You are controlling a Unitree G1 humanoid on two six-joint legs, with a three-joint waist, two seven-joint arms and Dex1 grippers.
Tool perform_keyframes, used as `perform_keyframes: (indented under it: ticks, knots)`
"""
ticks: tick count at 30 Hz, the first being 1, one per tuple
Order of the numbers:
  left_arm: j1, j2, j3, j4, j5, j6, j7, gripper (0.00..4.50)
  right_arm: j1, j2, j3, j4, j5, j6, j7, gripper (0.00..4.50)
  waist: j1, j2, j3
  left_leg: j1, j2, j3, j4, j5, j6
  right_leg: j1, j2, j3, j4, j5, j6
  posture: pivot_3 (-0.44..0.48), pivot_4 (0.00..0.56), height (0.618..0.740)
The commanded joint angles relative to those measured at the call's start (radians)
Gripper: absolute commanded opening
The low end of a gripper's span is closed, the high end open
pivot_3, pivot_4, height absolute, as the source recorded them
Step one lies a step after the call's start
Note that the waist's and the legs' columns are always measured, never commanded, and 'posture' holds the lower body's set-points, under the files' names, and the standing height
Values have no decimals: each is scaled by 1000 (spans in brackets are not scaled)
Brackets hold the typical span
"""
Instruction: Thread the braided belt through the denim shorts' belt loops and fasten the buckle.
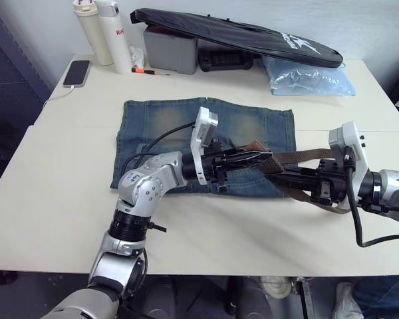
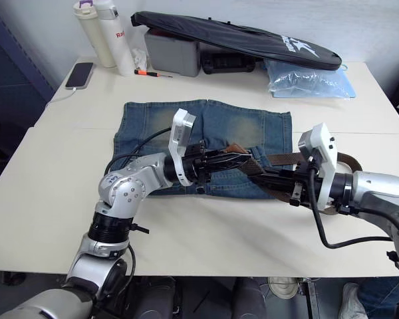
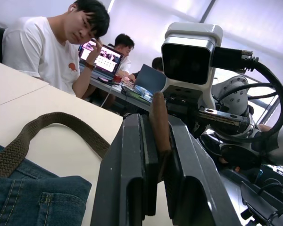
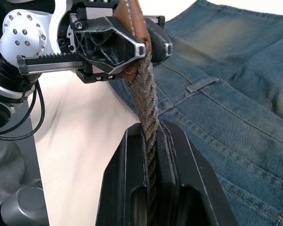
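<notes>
The left end effector [image 1: 265, 158] pinched the belt's [image 1: 306, 157] brown tip and the right end effector [image 1: 279, 177] squeezed the braid just behind, so the belt ran sideways between them over the shorts [image 1: 253, 126], above a loop [image 4: 203, 84].

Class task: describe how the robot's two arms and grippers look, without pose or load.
Both arms are silver-grey metal with black joints and black cables. Each wrist carries a white camera box. The left gripper and right gripper have black fingers.
</notes>
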Motion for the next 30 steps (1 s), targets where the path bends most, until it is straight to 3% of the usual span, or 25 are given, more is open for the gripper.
perform_keyframes:
  ticks: [1, 5, 8, 11, 14, 18, 21, 26, 30]
  knots:
    - [-40, -36, -16, -8, -18, 2, -7, 0, -9, -17, -93, 24, -11, -8, -67, 1187, 0, 0, 0, 0, 0, 0, 0, 0, 0, 0, 0, 0, 0, 0, 0, 0, 150, 739]
    - [-118, -112, 23, 91, 6, -5, 93, 0, 60, -26, -255, 36, 31, 9, -108, 3037, 22, 0, 0, -1, 0, 0, 1, 0, 1, 0, 0, 0, -1, 1, 1, 0, 150, 739]
    - [-185, -184, 76, 185, 8, 5, 211, 0, 70, -4, -414, 33, 229, 30, -244, 4451, 26, 0, 0, -2, -1, 1, 1, -1, 1, 0, 0, 0, -4, 3, 1, 0, 150, 739]
    - [-232, -237, 127, 251, -2, 43, 309, 0, 90, 10, -482, -3, 417, 7, -400, 4451, 26, -1, 1, -2, -1, 0, 1, -1, 1, 0, 0, 0, -5, 3, 1, 0, 150, 739]
    - [-276, -277, 177, 311, -24, 81, 373, 0, 188, 54, -473, -92, 596, -53, -558, 4451, 23, -1, 1, -1, -1, 0, -1, -1, 2, 0, 0, 0, -5, 3, 1, 0, 150, 739]
    - [-338, -344, 266, 365, -88, 127, 463, 0, 322, 222, -274, -262, 688, -187, -737, 4451, 22, -2, 1, -2, -1, 0, 0, -1, 2, 0, 0, 0, -5, 3, 1, 0, 150, 739]
    - [-333, -342, 256, 330, -109, 168, 459, 0, 345, 383, -172, -256, 772, -323, -810, 4451, 19, -1, 1, -2, -1, 1, -1, -1, 2, 0, 0, 0, -5, 3, 1, 0, 150, 739]
    - [-292, -319, 262, 263, -160, 253, 474, 0, 341, 517, -52, -218, 732, -416, -841, 4451, 20, 0, 1, -2, -1, 1, 0, -1, 3, 0, 0, 0, -5, 3, 2, 0, 150, 739]
    - [-265, -312, 271, 216, -195, 289, 476, 0, 258, 635, 51, -124, 630, -481, -835, 4451, 16, 0, 1, -2, -1, 1, 0, -1, 3, 0, 0, 1, -4, 3, 2, 0, 150, 739]
